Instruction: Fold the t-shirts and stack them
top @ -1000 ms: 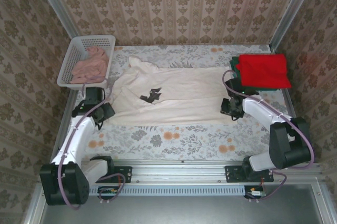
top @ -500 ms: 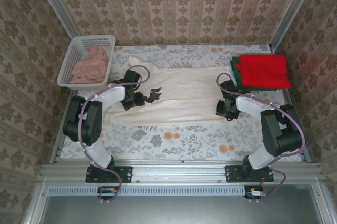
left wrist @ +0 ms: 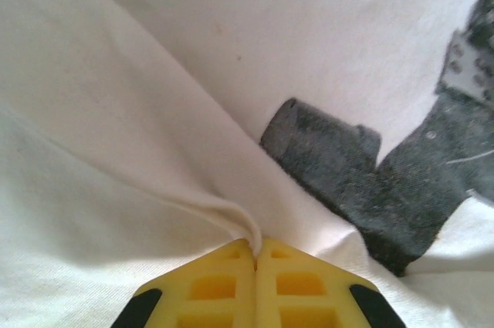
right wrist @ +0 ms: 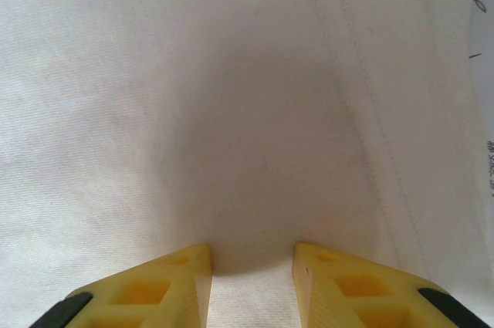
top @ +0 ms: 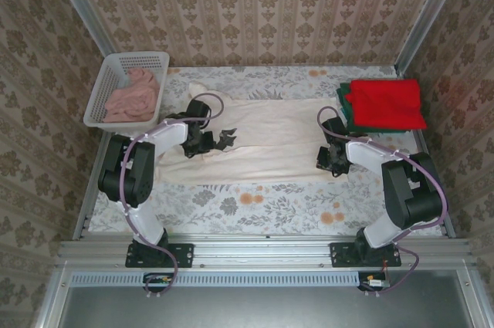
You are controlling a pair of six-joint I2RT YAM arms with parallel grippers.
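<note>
Far left: white plastic lattice basket (top: 99, 90) holds crumpled pink cloth (top: 133, 96). Your L gripper (left wrist: 255, 247) is pinched shut on a ridge of the large cream-white cloth t-shirt (top: 270, 133), spread mid-table. It's limp and light, so grab hems/corners. R gripper (right wrist: 252, 262) rests on it, jaws narrowly apart. Far right: folded bright red t-shirt (top: 386, 103) atop dark green t-shirt (top: 342, 106).

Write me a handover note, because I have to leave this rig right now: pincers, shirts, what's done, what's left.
Left pincer: shut, pinching a ridge of the cream-white t-shirt beside its dark print.
Right pincer: open, jaws apart over that shirt's right end, nothing gripped.
Shirts: cream-white one lies spread out mid-table; red t-shirt sits folded on the dark green t-shirt, far right corner. Pink cloth lies in the basket, far left.
Done: red and green folded, stacked.
Left: fold the cream-white one and add it to the stack.
</note>
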